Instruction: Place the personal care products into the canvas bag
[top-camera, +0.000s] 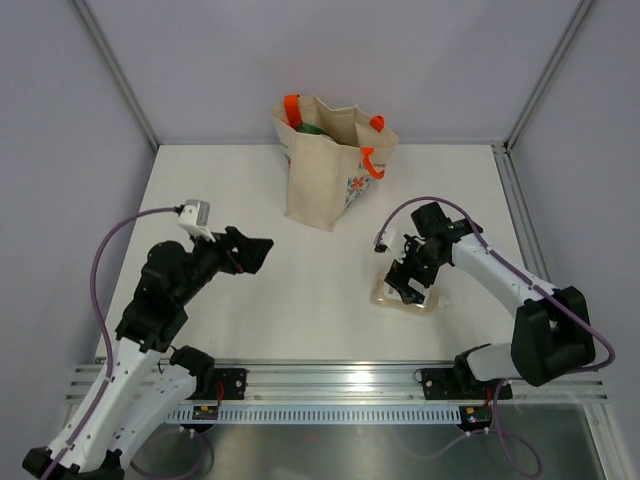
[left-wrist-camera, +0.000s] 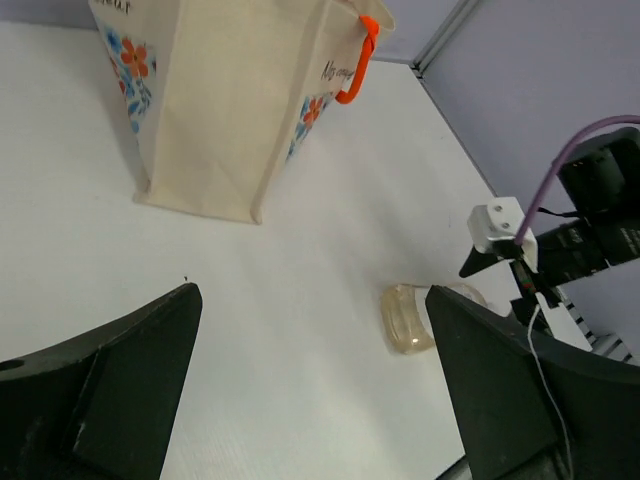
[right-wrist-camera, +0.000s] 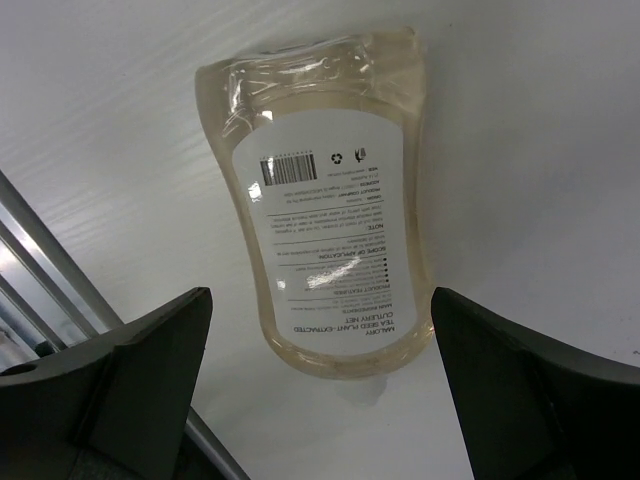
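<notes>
1. The step in hand is judged to be the pick-up of a clear bottle (right-wrist-camera: 325, 210). It is laid flat on the table (top-camera: 280, 320), label up, in front of the right arm and well apart from the bag (top-camera: 325, 180).
2. The right claw (right-wrist-camera: 320, 300) is held over this bottle with its fingers spread wide, one to each side of the body. Nothing is gripped, and the fingertips do not touch the table.
3. The left claw (left-wrist-camera: 312, 300) is likewise spread apart and empty, and is held above the table on the near left of the bag.
4. The bag is stood upright at the far middle of the table with its mouth open, and something green (top-camera: 310, 128) is seen just inside the rim. No other bottle is seen on the table, so the task is judged to be near its end.
5. For the next move, the right claw needs to be lowered until the bottle is straddled, then closed across its width. A hold near the middle is judged safest, since the flat body may pivot or slip if it is pinched near one end.
6. Once gripped, the bottle has to be raised above the rim of the much taller bag, carried over the mouth between the orange handles (top-camera: 372, 160), and only then released.
</notes>
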